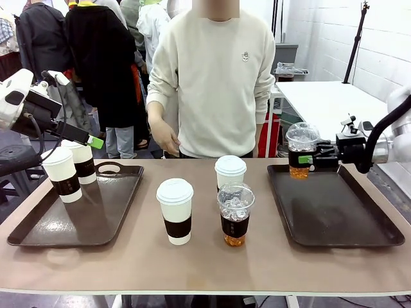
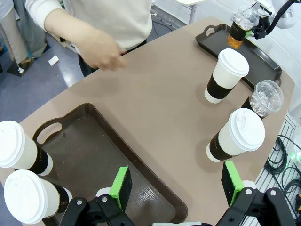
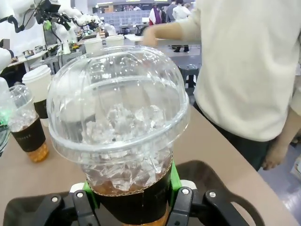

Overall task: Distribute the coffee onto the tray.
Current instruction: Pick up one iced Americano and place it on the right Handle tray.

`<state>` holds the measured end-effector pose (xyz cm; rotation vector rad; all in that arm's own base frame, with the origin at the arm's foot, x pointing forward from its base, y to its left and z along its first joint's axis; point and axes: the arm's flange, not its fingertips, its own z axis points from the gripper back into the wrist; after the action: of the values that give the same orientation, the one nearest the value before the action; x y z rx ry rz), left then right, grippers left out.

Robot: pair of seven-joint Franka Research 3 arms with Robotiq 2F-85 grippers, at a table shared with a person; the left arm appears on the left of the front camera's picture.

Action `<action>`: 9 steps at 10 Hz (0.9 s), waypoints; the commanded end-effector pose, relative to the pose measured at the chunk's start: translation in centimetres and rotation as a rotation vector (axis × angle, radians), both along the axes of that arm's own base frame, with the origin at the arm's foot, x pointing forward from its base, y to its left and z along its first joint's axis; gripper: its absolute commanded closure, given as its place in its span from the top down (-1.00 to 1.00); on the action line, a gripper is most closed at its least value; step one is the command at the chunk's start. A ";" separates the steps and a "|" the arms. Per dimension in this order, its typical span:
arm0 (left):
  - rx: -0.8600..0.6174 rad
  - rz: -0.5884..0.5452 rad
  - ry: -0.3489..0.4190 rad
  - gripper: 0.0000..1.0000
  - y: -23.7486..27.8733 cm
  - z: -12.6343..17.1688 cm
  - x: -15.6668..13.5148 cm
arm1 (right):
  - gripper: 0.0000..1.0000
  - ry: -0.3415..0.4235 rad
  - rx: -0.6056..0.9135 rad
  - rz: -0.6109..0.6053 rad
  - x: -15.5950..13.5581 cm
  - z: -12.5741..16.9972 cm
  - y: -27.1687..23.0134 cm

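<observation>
My right gripper point(image 1: 307, 158) is shut on a clear dome-lidded iced coffee point(image 1: 302, 151) at the far left corner of the right tray point(image 1: 340, 221). In the right wrist view the green pads clamp that cup's dark sleeve point(image 3: 127, 200). Two white lidded cups point(image 1: 63, 174) point(image 1: 82, 160) stand on the left tray point(image 1: 96, 218). My left gripper point(image 1: 94, 141) hangs above them; in the left wrist view it point(image 2: 176, 181) is open with nothing between its pads. Mid-table stand two white cups point(image 1: 175, 210) point(image 1: 230, 172) and another iced coffee point(image 1: 235, 213).
A person in a cream sweater stands at the far side, one hand point(image 1: 166, 138) hanging just over the table's far edge. Most of the right tray and the near half of the left tray are bare. Other people stand behind at the left.
</observation>
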<state>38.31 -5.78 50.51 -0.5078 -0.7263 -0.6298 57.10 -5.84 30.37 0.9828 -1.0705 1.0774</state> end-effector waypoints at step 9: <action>-0.016 0.000 0.008 1.00 0.0 -0.1 0.1 | 0.28 0.060 0.054 -0.016 5.8 -4.1 -2.5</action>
<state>38.31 -5.77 50.50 -0.5077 -0.7261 -0.6295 61.95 -8.62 25.42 1.0281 -1.0421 1.0452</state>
